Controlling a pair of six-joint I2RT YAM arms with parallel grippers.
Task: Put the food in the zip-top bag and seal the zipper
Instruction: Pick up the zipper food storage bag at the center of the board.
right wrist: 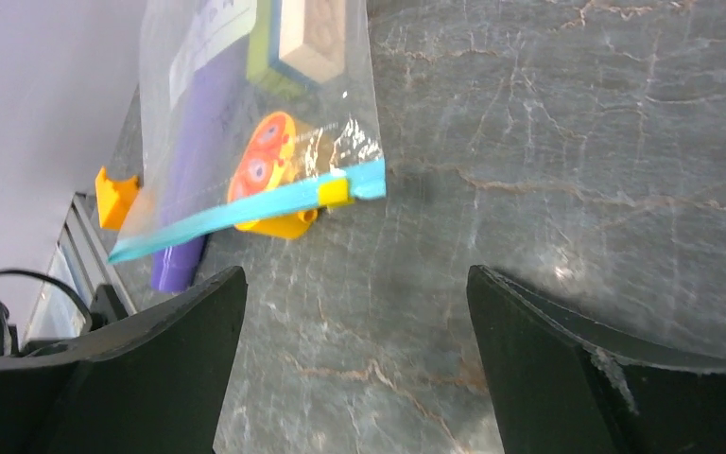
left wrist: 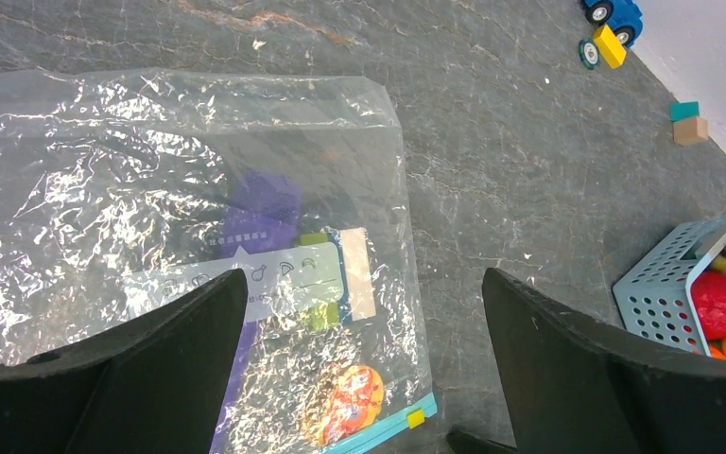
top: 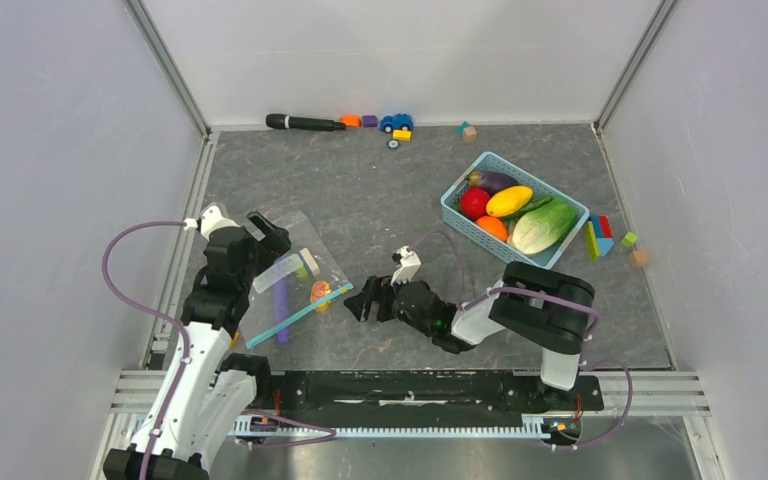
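Zip-top bag (top: pixel 310 258) lies flat beneath the left claw (top: pixel 265 232), its zipper (top: pixel 305 313) just ahead of the right claw (top: pixel 363 300); both claws released, empty

Left claw (left wrist: pixel 363 284), right claw (right wrist: pixel 355 274) gape wide

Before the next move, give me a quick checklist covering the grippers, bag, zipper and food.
1. Left gripper open and empty: ok.
2. Right gripper open and empty: ok.
3. Food in the bag: not ok; it sits in the basket.
4. Zipper open for loading: cannot tell; the slider is at the end nearest the right gripper.
5. Bag free of other things: cannot tell; a purple stick and blocks show through it, inside or underneath.
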